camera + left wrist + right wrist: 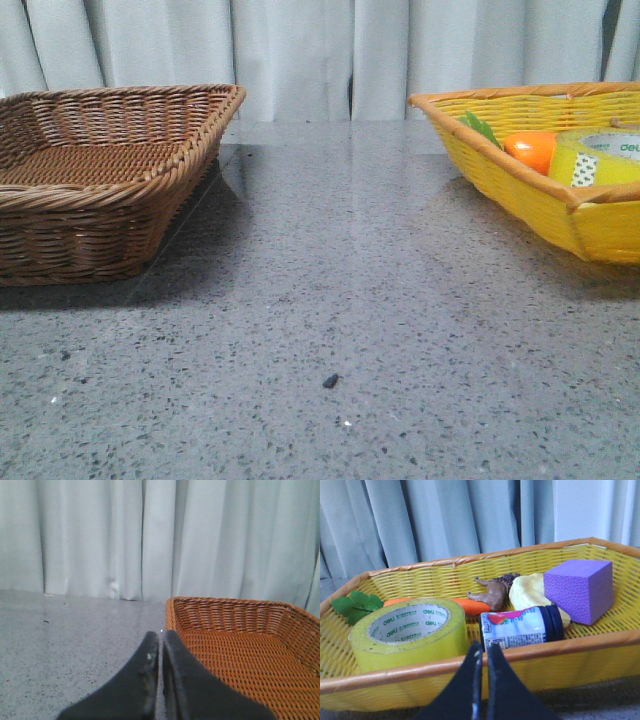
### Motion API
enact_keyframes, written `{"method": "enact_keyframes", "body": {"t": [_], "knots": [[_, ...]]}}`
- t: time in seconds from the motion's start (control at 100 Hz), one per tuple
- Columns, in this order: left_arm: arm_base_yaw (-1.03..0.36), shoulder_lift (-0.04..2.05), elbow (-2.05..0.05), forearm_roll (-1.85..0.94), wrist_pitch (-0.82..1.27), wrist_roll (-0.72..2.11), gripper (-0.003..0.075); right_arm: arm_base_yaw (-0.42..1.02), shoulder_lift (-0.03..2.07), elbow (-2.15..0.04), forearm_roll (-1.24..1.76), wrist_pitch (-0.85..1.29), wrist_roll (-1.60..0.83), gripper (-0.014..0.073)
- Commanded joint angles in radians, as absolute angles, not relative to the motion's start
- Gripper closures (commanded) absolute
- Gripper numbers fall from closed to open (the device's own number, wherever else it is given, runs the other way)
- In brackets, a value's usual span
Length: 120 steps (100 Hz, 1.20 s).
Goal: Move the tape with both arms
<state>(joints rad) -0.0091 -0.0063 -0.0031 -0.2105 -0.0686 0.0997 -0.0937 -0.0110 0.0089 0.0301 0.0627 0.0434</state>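
The tape (409, 632) lies flat in the yellow basket (600, 647) at the bench's (330, 300) right. The left gripper (161, 642) and right gripper (484, 652) are both closed, holding nothing.

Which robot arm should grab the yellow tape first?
Probably the right one. The right gripper faces the yellow basket holding the tape. The left gripper is shut beside the brown basket, away from the tape.

There are two wicker baskets: one brown basket (100, 190) and one yellow basket (520, 190). The yellow one holds one roll of tape (410, 632), one carrot (465, 605), one purple cube (580, 590), one small lying bottle (522, 628), one yellow lumpy piece (527, 591) and one brown piece (492, 592).
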Motion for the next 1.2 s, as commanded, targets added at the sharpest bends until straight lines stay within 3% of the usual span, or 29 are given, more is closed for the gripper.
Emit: {"method": "enact_keyframes", "body": {"t": [0.0, 0.22, 0.53, 0.63, 0.85, 0.94, 1.19], "knots": [[-0.006, 0.002, -0.066, -0.220, -0.139, 0.093, 0.0741, -0.098, -0.016, -0.045, 0.028, -0.010, 0.040, 0.0668], [-0.006, 0.159, -0.226, -0.220, -0.013, 0.093, 0.0741, -0.098, 0.125, -0.235, 0.028, 0.175, 0.040, 0.0668], [-0.006, 0.377, -0.373, -0.220, 0.019, 0.093, 0.0741, -0.098, 0.495, -0.581, 0.068, 0.476, 0.040, 0.0661], [-0.006, 0.408, -0.388, -0.220, 0.021, 0.093, 0.0741, -0.085, 0.621, -0.697, 0.072, 0.571, 0.040, 0.0583], [-0.006, 0.421, -0.389, -0.220, 0.019, 0.093, 0.0741, 0.058, 0.886, -0.900, 0.074, 0.731, 0.040, 0.0307], [-0.006, 0.421, -0.389, -0.220, 0.019, 0.093, 0.0741, 0.131, 0.981, -0.961, 0.074, 0.774, 0.040, 0.0270], [-0.006, 0.421, -0.389, -0.220, 0.019, 0.093, 0.0741, 0.259, 1.231, -1.105, 0.074, 0.845, 0.040, 0.0270]]}}
